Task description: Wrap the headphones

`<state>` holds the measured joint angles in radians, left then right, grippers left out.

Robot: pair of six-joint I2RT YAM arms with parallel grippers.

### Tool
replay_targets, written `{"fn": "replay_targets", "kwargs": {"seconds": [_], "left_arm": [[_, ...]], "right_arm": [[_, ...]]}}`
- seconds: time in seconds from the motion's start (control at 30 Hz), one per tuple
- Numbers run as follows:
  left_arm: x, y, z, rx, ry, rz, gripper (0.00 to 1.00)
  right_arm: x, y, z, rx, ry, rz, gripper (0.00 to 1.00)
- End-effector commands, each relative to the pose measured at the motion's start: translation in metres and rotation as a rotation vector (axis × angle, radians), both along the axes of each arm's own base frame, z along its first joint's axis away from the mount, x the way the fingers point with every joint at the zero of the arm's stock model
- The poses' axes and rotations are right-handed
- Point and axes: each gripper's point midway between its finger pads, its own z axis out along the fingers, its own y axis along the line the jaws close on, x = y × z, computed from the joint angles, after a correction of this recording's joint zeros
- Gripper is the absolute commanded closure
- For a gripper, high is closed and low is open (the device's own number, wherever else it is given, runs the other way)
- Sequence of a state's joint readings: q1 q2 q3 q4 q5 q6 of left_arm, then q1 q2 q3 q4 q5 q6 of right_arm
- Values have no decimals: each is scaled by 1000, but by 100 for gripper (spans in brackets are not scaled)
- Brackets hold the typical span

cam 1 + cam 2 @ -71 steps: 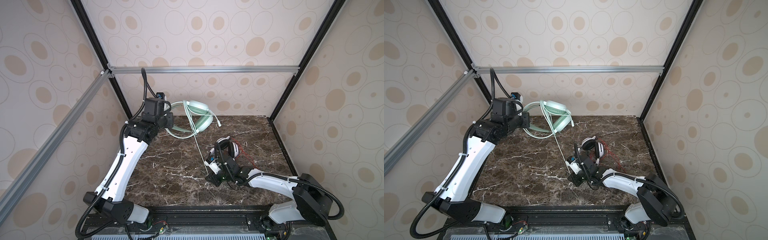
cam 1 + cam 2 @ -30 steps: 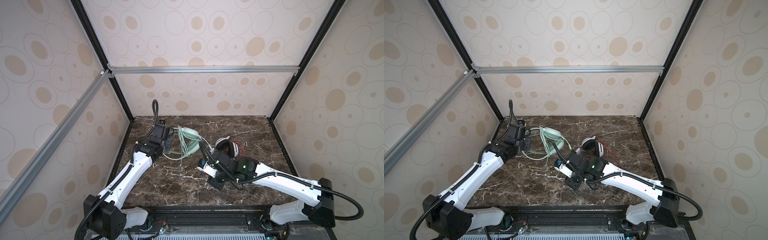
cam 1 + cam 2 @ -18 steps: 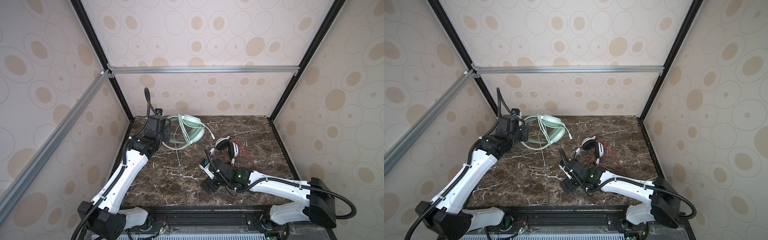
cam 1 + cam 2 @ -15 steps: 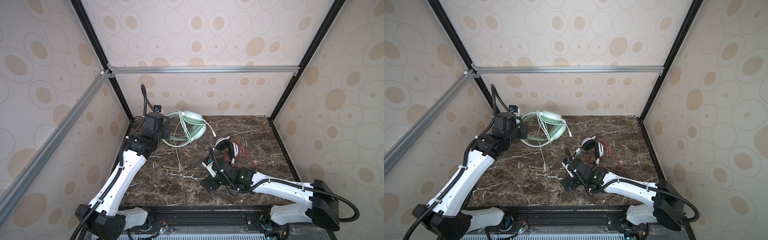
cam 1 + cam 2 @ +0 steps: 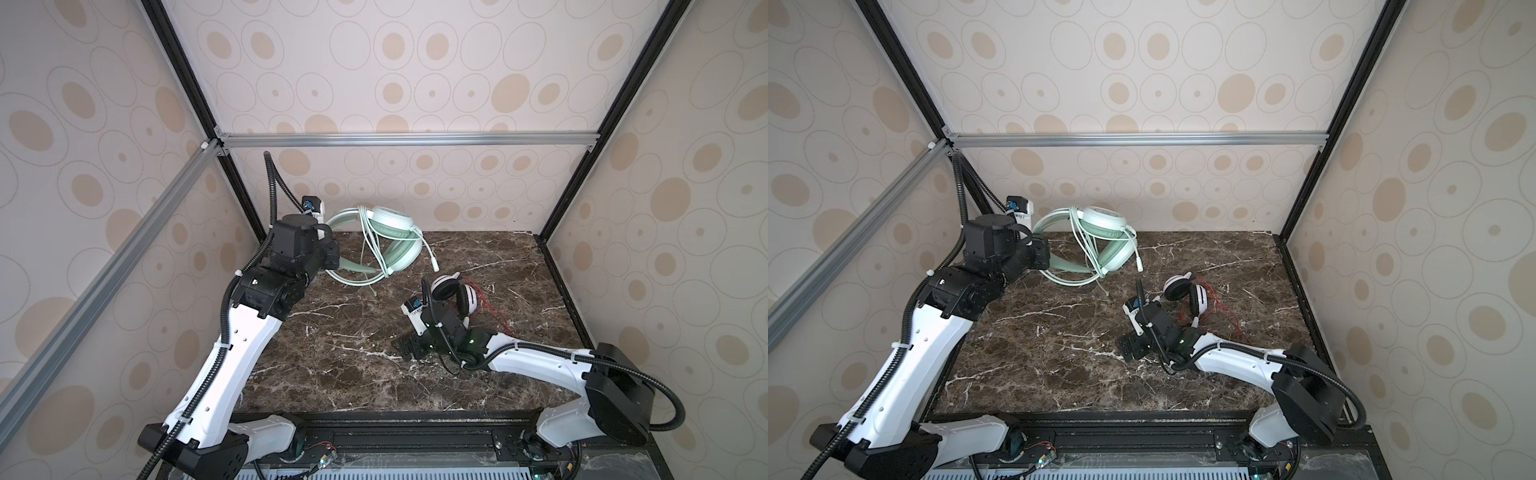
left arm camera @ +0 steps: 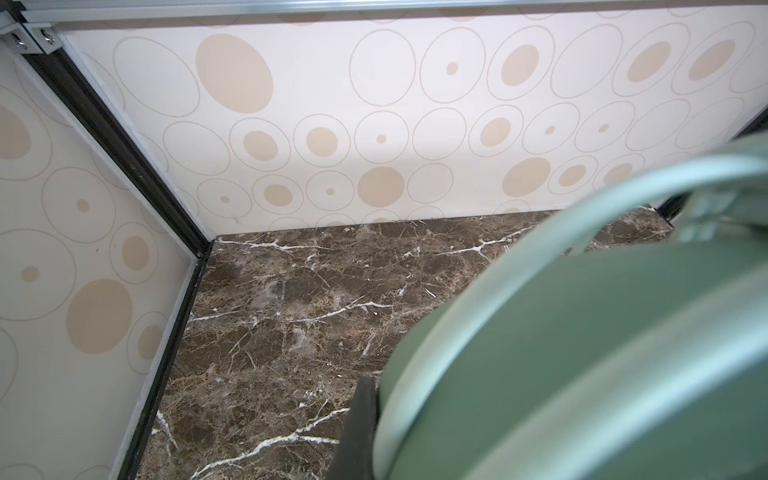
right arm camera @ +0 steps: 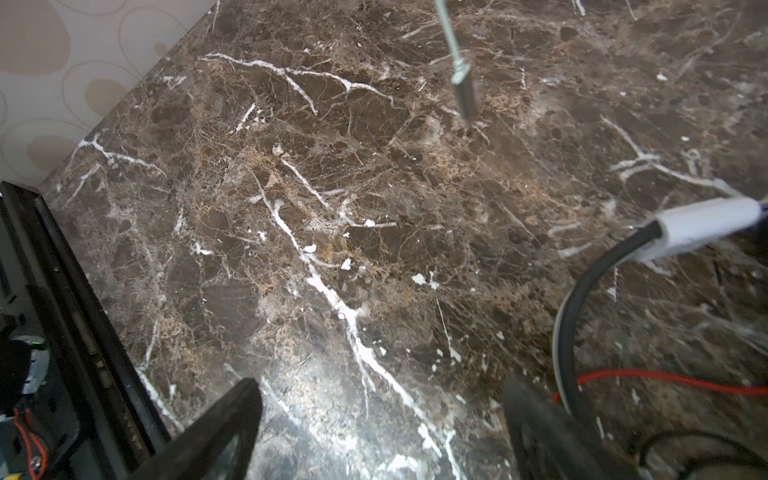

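Compared with one second ago, the left arm has risen and lifted the mint-green over-ear headset higher above the dark brown marble tabletop. The right arm has moved slightly toward the upper left of both top views. The pale green cable, which earlier ran stretched to the right gripper, now hangs free. The left arm rises steeply from its base at the lower left, with the white forearm leaning toward the upper middle. Its wrist is bent so that the left gripper points sideways to the right of the frame. This gripper is closed tightly on the thin headband of the green headset. The headset hangs in the air in the upper middle of both top views, above the back of the table and near the rear wall. The cable crosses the headband and ear cups in a few loops. Its loose end hangs down with the plug close to the marble; whether it touches I cannot tell. The right arm lies low and stretched out from its base at the lower right toward the centre. The right gripper is just over the table with its fingers wide apart and nothing between them. Just behind it, in the middle right, the white-and-black headset rests on the table. Its thin red cable lies loosely beside it.
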<state>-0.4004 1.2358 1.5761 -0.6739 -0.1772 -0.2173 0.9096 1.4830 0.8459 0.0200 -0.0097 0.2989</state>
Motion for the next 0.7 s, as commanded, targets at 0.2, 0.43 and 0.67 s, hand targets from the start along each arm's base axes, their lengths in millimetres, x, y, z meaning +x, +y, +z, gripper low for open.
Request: {"fn": "replay_targets", "kwargs": {"seconds": [0.2,0.43,0.67], "left_arm": [[0,-11,55,-74,-127,-41,100],[2,-15,65,-80,-131,-52,100],[1,-17,72,-94,-133,-56,100]], "right_arm": [[47,30,-16,111,-28,145,28],[73,55,-37,93,-69,308,22],[83,90,-37,214,-49,384,22]]}}
